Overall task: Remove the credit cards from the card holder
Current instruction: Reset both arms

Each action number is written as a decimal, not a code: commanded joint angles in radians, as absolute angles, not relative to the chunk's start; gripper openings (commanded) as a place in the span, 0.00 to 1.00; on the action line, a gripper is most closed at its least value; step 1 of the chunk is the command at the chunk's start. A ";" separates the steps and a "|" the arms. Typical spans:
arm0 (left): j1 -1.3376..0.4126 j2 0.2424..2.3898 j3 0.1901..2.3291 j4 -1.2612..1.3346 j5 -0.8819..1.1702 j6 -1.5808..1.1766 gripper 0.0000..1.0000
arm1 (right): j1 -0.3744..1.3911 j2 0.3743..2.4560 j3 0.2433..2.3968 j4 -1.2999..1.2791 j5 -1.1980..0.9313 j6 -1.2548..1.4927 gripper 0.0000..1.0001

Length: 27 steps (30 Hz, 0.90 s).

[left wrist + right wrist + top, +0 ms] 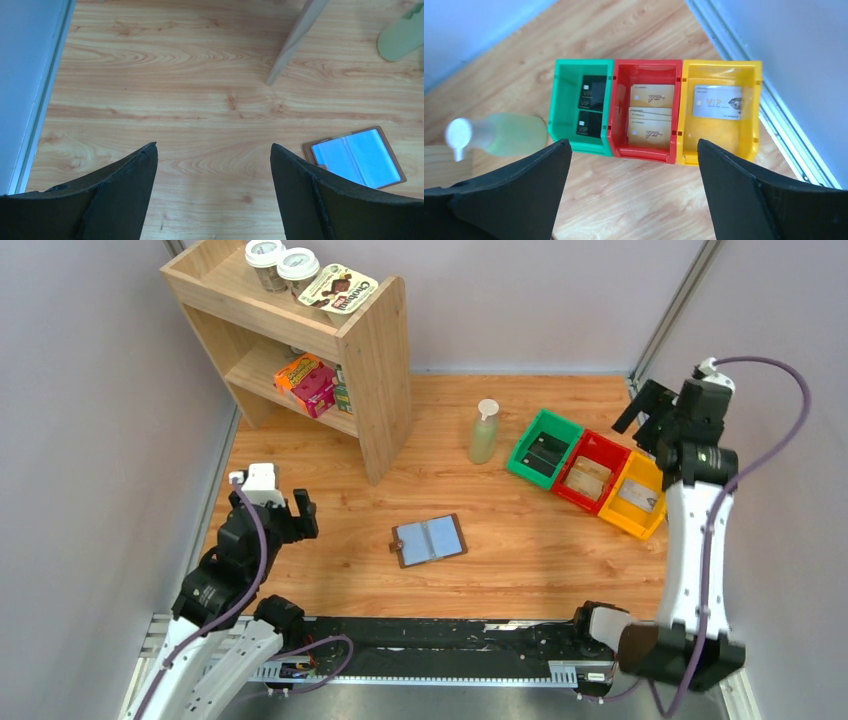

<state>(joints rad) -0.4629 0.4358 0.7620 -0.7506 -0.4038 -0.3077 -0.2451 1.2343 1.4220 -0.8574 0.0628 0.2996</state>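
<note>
step: credit cards [652, 95] sit in bins [647, 64], unloading seems done | my right claw [634, 150] and left claw [212, 150] gape wide, empty | next: recheck card holder [429, 539] pockets

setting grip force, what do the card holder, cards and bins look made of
Card holder: brown leather-like border, matte; grey-blue inner panels with a sheen, maybe clear plastic.
Cards: thin, probably plastic, with glossy printed faces in black, gold and silver.
Bins: likely moulded plastic, smooth bright walls, slight shine.

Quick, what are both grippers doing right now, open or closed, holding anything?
Left gripper: open, holding nothing.
Right gripper: open, holding nothing.
</note>
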 commanded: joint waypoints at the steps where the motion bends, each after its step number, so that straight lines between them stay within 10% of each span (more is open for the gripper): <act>1: -0.459 0.377 0.785 -0.741 -0.442 -0.327 0.89 | -0.245 0.956 1.329 -0.824 0.106 0.293 1.00; 20: -0.459 0.025 0.738 -0.789 -0.491 -0.327 0.89 | 0.029 -0.036 0.727 -0.586 0.310 0.192 1.00; 27: -0.459 -0.025 0.732 -0.795 -0.534 -0.348 0.89 | 0.049 -0.063 0.689 -0.568 0.322 0.199 1.00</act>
